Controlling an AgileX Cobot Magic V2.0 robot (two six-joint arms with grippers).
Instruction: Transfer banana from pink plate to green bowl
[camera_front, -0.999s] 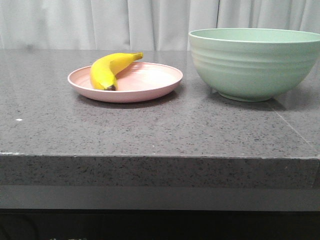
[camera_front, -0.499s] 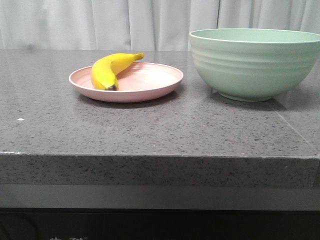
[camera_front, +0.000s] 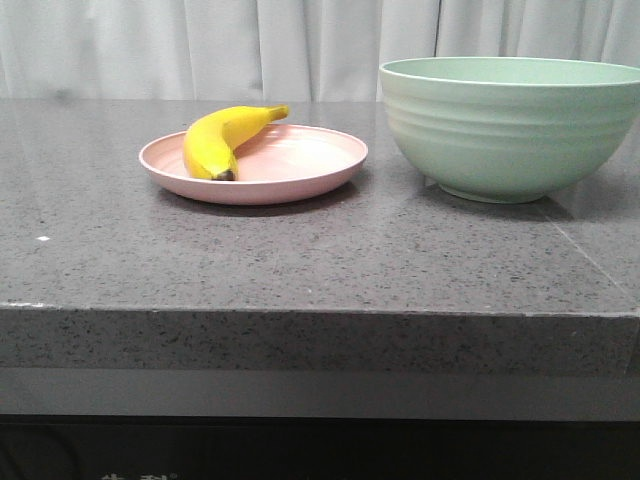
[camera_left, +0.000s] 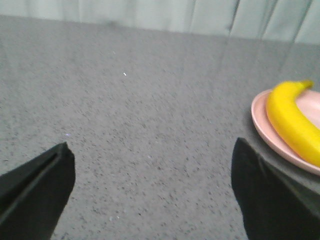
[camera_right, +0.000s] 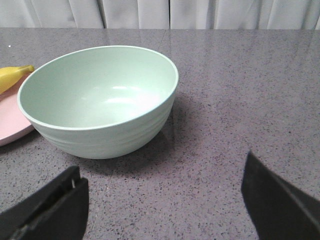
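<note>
The yellow banana (camera_front: 222, 138) lies on the left side of the pink plate (camera_front: 300, 165), dark tip toward me. The green bowl (camera_front: 510, 125) stands to the right of the plate, empty. In the left wrist view my left gripper (camera_left: 152, 157) is open over bare counter, with the banana (camera_left: 290, 122) and plate (camera_left: 267, 132) off to one side. In the right wrist view my right gripper (camera_right: 162, 185) is open and empty, with the bowl (camera_right: 100, 97) just ahead of it; the banana tip (camera_right: 12, 75) and the plate edge (camera_right: 12, 127) show beside the bowl. Neither gripper shows in the front view.
The dark speckled stone counter (camera_front: 300, 260) has its front edge near me. A pale curtain (camera_front: 250, 45) hangs behind the counter. A small white speck (camera_front: 41, 239) lies on the counter at the left.
The plate, banana and bowl sit a few pixels further right in the front view than before; otherwise nothing has visibly changed.
</note>
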